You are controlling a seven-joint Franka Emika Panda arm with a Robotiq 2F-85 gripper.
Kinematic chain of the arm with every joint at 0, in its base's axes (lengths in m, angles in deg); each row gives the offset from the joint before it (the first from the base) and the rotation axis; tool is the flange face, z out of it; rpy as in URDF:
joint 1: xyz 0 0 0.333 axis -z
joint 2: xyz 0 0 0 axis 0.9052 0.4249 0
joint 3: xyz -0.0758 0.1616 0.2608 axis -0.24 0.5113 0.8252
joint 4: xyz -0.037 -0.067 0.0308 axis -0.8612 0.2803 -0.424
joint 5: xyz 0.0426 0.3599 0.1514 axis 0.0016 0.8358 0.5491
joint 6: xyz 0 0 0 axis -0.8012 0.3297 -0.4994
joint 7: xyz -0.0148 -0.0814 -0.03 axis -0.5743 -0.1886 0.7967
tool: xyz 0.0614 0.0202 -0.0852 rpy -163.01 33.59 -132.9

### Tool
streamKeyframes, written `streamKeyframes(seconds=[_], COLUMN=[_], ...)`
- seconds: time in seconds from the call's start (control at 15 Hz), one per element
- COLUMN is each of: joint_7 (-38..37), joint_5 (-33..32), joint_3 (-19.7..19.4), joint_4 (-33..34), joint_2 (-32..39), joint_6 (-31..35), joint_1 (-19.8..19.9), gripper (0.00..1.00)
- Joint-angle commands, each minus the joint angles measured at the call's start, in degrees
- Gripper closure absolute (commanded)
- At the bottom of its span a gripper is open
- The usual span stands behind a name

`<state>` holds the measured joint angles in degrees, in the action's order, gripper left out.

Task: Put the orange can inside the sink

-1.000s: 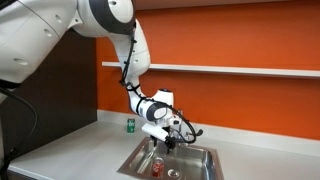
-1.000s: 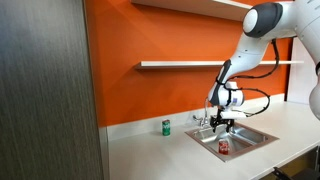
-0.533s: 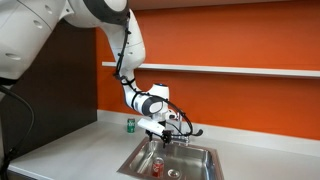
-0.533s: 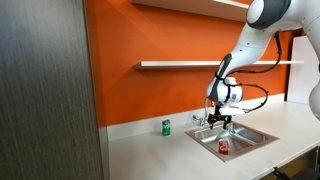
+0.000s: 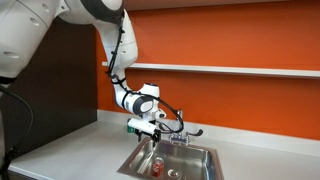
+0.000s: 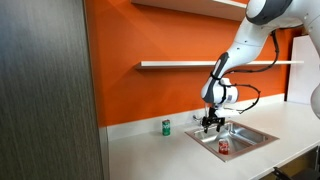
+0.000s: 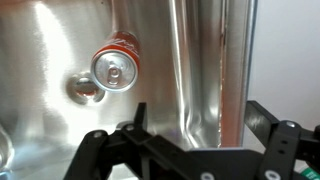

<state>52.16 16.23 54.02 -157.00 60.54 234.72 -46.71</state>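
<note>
The orange can (image 7: 118, 62) stands upright on the floor of the steel sink (image 7: 45, 45), next to the drain hole (image 7: 85, 90). It also shows in both exterior views (image 5: 158, 167) (image 6: 223, 147), inside the sink (image 5: 200, 160) (image 6: 250, 137). My gripper (image 7: 195, 125) is open and empty, above the sink's edge and apart from the can. In both exterior views the gripper (image 5: 148, 133) (image 6: 211, 124) hangs over the sink's side nearest the green can.
A green can (image 5: 130, 125) (image 6: 166, 127) stands upright on the white counter by the orange wall. The chrome faucet (image 5: 183, 135) rises behind the sink. A shelf (image 5: 240, 71) runs along the wall above.
My gripper has risen and moved away from the can toward the green can's side of the sink. The orange can stays still in the sink.
</note>
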Motion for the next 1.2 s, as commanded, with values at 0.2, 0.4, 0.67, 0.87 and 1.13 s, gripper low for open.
streamKeyframes(seconds=[0.2, 0.4, 0.67, 0.87, 1.13], joint_7=[1.4, 1.8, 3.2, 4.0, 2.2], joint_5=[-3.0, -3.5, -2.5, -1.8, -3.9], joint_3=[0.2, 0.0, -0.2, -0.7, -3.1], joint_4=[-4.1, -6.1, -9.2, -11.4, -14.7], joint_2=[-5.3, -7.9, -12.2, -15.4, -20.4], joint_6=[-2.4, -3.9, -6.9, -9.4, -10.7], joint_1=[-2.6, -2.9, -3.0, -3.5, -5.4], gripper=[0.0, 0.0, 0.0, 0.0, 0.0])
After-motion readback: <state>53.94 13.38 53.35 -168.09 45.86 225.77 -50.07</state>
